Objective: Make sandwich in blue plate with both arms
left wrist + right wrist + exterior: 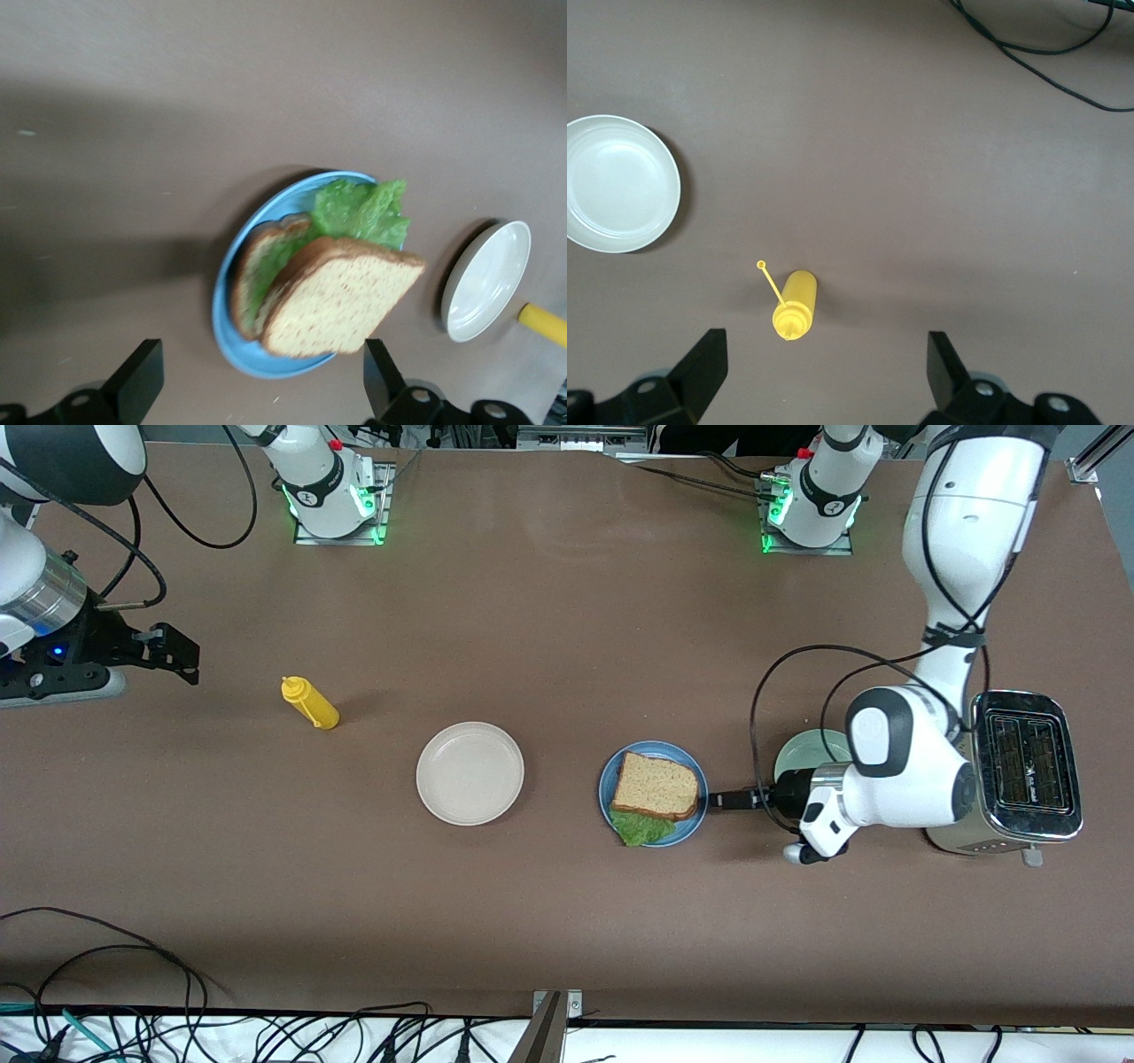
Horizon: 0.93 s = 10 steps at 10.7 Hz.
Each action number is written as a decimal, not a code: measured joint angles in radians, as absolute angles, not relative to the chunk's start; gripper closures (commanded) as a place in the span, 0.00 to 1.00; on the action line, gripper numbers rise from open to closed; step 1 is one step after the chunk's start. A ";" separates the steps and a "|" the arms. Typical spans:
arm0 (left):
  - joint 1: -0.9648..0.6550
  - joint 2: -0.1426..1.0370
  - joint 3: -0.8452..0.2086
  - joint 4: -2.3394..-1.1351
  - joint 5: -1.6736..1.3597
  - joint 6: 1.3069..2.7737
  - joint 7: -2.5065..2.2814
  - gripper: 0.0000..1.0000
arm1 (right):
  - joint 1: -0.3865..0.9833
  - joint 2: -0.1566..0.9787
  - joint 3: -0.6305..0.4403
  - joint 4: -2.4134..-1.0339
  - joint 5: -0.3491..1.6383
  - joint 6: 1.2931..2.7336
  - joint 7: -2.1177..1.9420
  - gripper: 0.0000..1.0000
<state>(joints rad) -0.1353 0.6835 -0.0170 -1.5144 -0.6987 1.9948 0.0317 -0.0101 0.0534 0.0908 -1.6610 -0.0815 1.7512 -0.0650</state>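
Observation:
The blue plate (695, 815) holds the sandwich: a top bread slice (656, 786) over a green lettuce leaf (640, 828) that sticks out at the edge nearer the front camera. In the left wrist view the top slice (341, 305) lies askew over the lettuce (363, 208) and the lower slice (252, 270) on the plate (235, 345). My left gripper (722, 800) (261, 390) is open and empty, well above the table by the plate's rim toward the left arm's end. My right gripper (186, 660) (824, 376) is open and empty, waiting at the right arm's end of the table.
A beige plate (469, 772) (620, 184) lies beside the blue plate, toward the right arm's end. A yellow squeeze bottle (310, 702) (796, 305) lies past it. A pale green plate (802, 748) and a silver toaster (1028, 766) stand at the left arm's end, by that arm.

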 measured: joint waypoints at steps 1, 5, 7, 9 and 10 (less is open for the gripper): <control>-0.114 0.654 -0.016 -1.508 -0.637 1.947 0.032 0.00 | -0.010 0.053 0.092 -1.660 -0.081 1.751 -0.047 0.00; -0.082 0.481 -0.009 -1.504 -0.295 1.764 0.033 0.00 | -0.009 0.047 0.096 -1.657 -0.078 1.752 0.006 0.00; -0.087 0.385 -0.010 -1.511 -0.184 1.692 0.032 0.00 | -0.009 0.046 0.096 -1.656 -0.067 1.751 0.014 0.00; -0.073 0.310 0.000 -1.517 -0.137 1.668 0.032 0.00 | -0.009 0.046 0.096 -1.656 -0.048 1.751 0.018 0.00; -0.061 0.273 0.001 -1.517 -0.095 1.668 0.032 0.00 | -0.009 0.046 0.096 -1.656 -0.043 1.751 0.019 0.00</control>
